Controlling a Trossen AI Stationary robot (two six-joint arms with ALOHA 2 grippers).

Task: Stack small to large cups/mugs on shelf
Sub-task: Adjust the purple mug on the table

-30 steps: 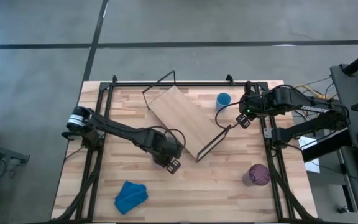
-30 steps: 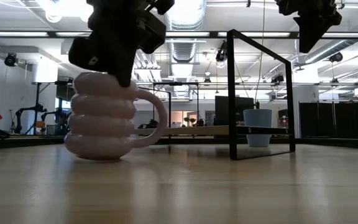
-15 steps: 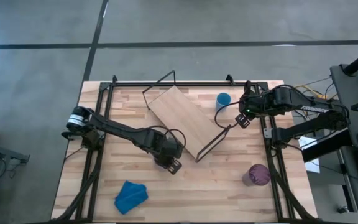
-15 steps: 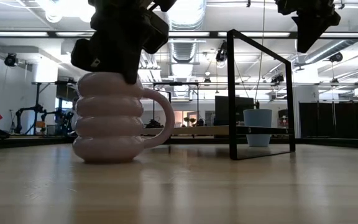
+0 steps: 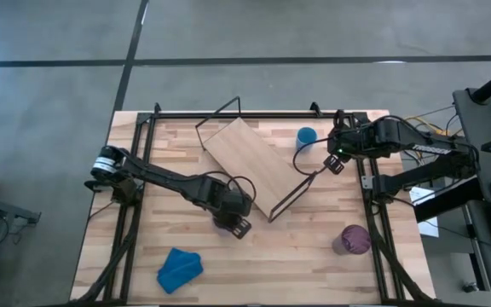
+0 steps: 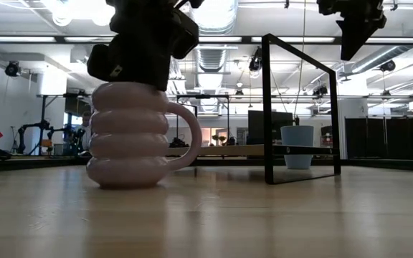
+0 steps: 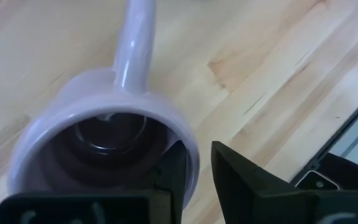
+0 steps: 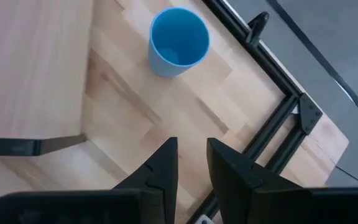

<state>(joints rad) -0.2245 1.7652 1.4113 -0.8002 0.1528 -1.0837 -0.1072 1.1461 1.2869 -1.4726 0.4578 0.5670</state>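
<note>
The pale-lilac ribbed mug stands upright on its base near the table's middle, handle about a quarter turn round from the fingers. My left gripper is over it, part open around its rim. The small light-blue cup stands at the far right. My right gripper hovers beside and above it, fingers nearly together, holding nothing. The dark-purple cup stands near the right near corner. The shelf lies askew at the middle; a black wire end frame stands upright. My left gripper straddles the mug's rim without gripping it, about a quarter turn round from the handle. One finger is inside the mug and the other outside, not pinching the wall. The fingers come from above, pointing down. The mug stands upright with its base on the table.
A crumpled blue cloth lies at the near left. Black rails run along the table's edges. Bare wood lies between the mug, the cloth and the purple cup.
My left gripper, now part open around the rim, has shifted the mug a little toward the table's right and near edge; the mug has stayed upright. The right arm has kept still.
</note>
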